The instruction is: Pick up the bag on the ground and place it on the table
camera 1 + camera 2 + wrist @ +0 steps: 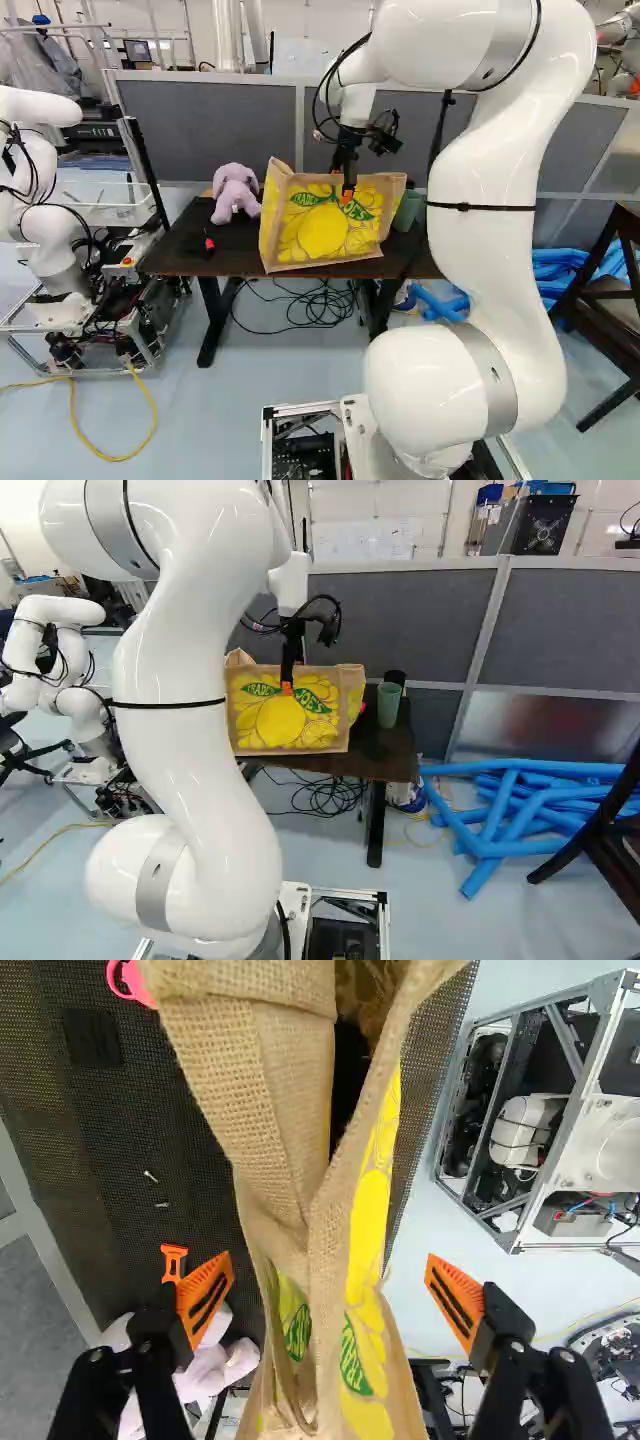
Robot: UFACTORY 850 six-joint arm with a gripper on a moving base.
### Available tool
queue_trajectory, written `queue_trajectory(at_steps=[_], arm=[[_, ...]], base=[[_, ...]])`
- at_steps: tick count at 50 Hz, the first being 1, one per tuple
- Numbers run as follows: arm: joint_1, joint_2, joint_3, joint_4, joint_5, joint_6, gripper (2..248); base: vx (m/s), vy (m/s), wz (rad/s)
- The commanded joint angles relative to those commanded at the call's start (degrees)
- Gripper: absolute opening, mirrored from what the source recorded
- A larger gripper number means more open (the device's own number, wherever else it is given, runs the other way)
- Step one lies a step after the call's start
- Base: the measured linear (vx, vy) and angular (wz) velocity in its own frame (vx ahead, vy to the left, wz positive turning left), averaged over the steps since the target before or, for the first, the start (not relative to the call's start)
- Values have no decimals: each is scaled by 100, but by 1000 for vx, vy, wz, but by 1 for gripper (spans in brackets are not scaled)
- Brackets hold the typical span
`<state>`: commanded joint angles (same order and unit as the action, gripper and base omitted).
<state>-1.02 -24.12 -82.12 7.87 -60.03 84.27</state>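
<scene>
The yellow and tan bag (322,232) stands up on the dark tabletop (190,250), close to its near edge; the gripper (347,195) is wide open around the bag, holding nothing; a green cup (388,706) sits near the right edge.

Gap either side of bag (325,225), within spread gripper (348,195). Plush toy (236,192) blocks left, green cup (388,706) right, partition (250,125) far side. Near side, room between table (175,243) and robot base (283,411). Blue tubes (495,822), chair (612,288) obstruct floor, right.
</scene>
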Motion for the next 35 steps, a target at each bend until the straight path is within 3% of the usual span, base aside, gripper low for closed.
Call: queue_trajectory(at_steps=[35], arm=[[1, 504, 0, 0, -322, 0, 247]], base=[[0, 0, 0]])
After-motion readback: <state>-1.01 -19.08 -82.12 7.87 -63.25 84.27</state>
